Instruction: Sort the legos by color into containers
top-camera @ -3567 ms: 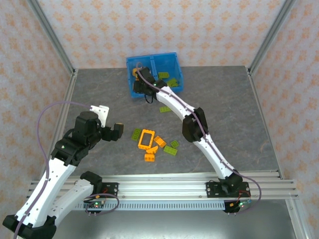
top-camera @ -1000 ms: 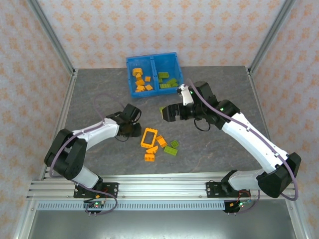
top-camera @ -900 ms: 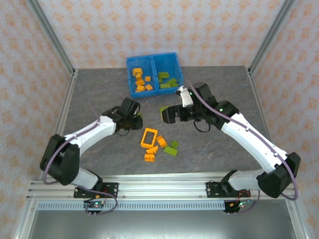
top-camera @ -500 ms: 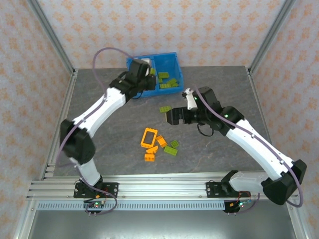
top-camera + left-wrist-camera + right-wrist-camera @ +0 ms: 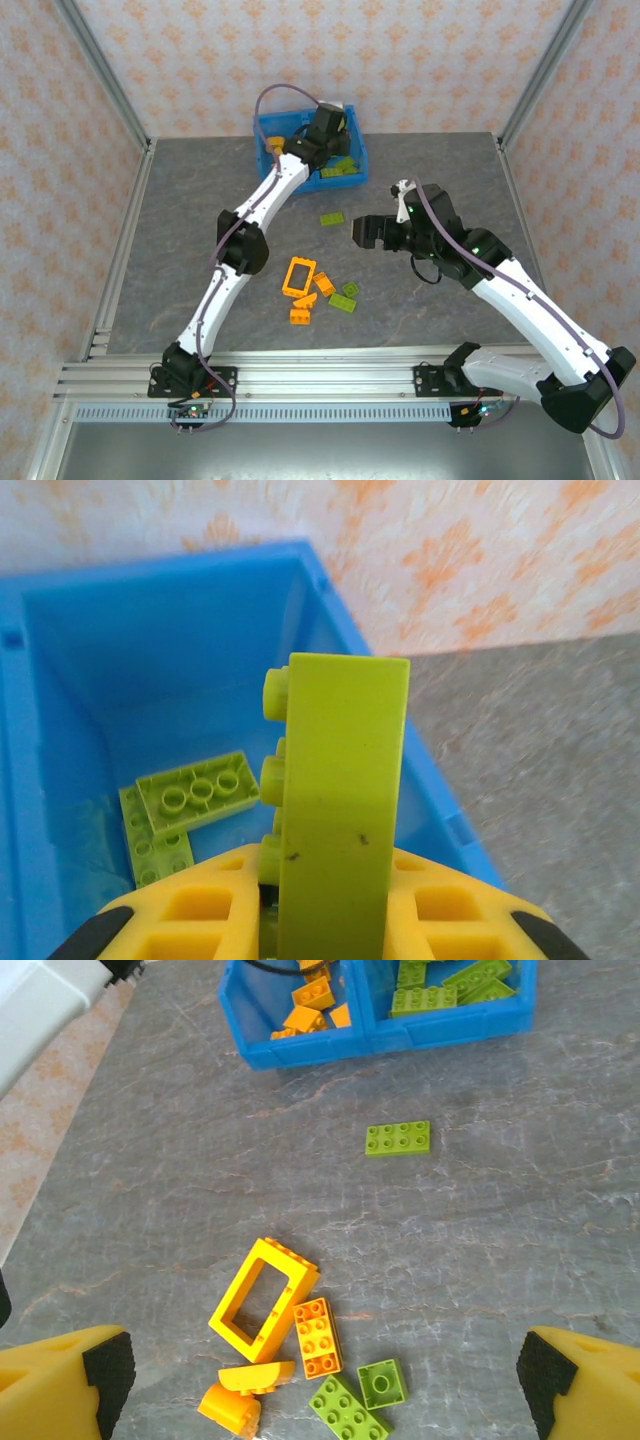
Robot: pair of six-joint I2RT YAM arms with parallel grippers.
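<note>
Bright, even light in all three views, diffuse from overhead, no hard glare.

Top view: sharp across the frame, with only soft, faint shadows on the grey table (image 5: 180, 220).

Left wrist view: green brick (image 5: 340, 810) up close is fairly crisp. The blue bin (image 5: 60, 730) behind it is soft, and the wallpaper (image 5: 480, 570) and table at right are smeared with blur.

Right wrist view: orange frame (image 5: 262, 1293) and the loose bricks around it are in focus, each with a thin soft shadow. The right gripper's fingertips (image 5: 60, 1380) in the bottom corners are out of focus. White arm part (image 5: 40, 1000) top left is blurred and near washed out.
</note>
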